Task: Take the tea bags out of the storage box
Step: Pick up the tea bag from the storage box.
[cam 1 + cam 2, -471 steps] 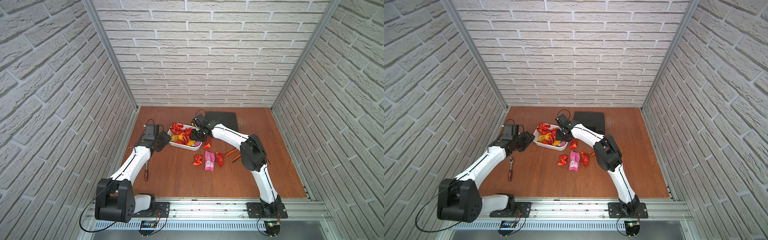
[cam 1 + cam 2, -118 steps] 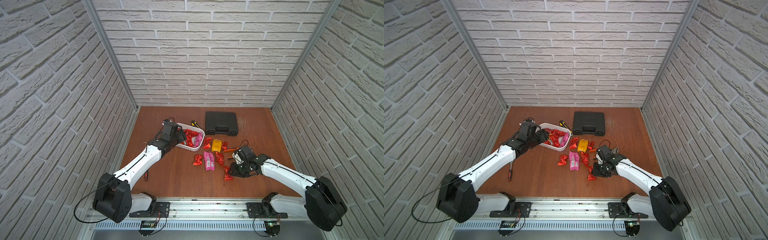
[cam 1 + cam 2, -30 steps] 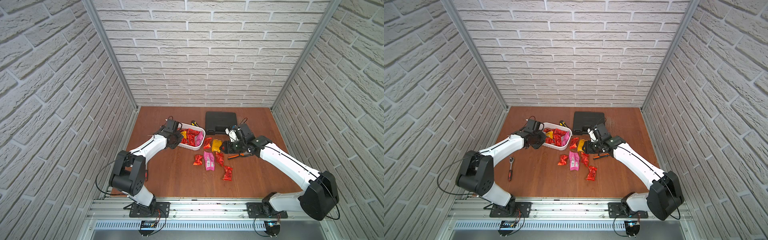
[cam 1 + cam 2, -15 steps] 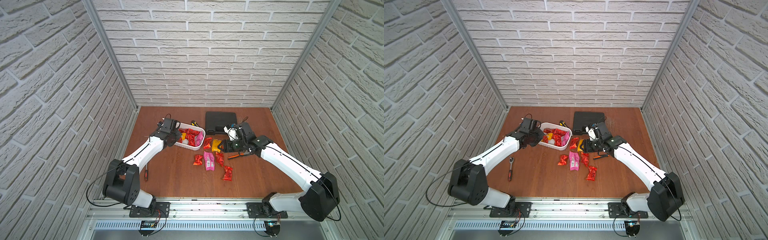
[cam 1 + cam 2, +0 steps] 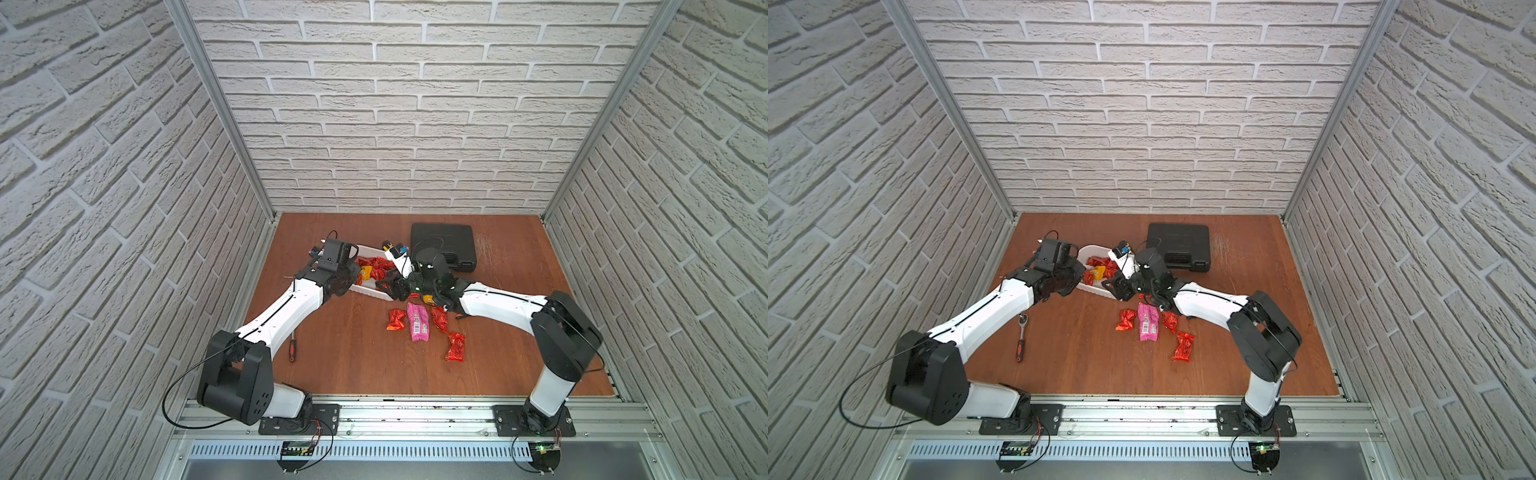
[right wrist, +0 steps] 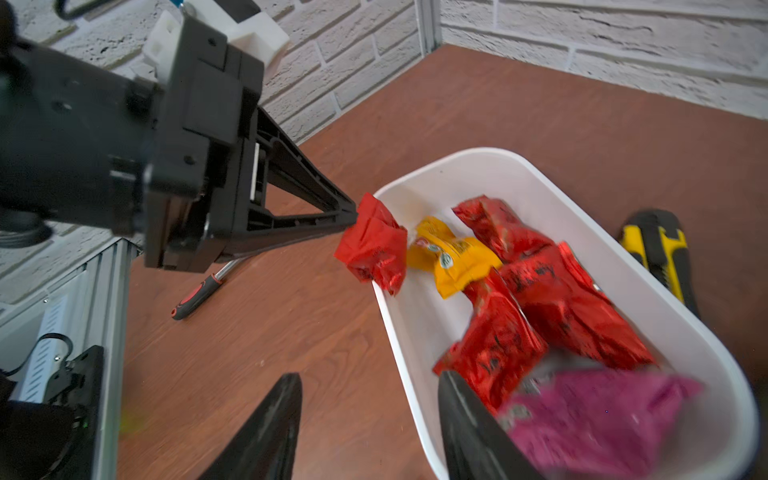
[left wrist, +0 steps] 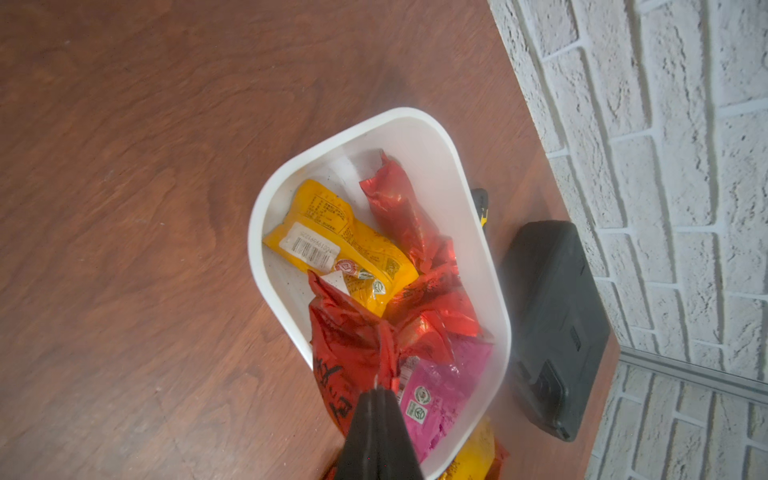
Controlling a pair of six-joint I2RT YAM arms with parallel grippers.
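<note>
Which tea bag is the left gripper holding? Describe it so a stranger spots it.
Start at the white storage box near the black case. At its rim nearest the left arm, the left gripper is shut on one red tea bag. It alone hangs raised; the rest lie loose.

Both arms are showing white shells on their long links and black housings at the joints, as on the white-and-black left arm (image 5: 291,309) and the white-and-black right arm (image 5: 498,307). A thin black cable (image 5: 163,403) is looping out beside the left base. The black left gripper (image 6: 353,216) is showing triangular open-framed fingers, small screws on its blocky body and a white plastic mount (image 6: 257,35) behind it. The black right gripper (image 6: 368,386) is showing smooth tapering fingers.
</note>
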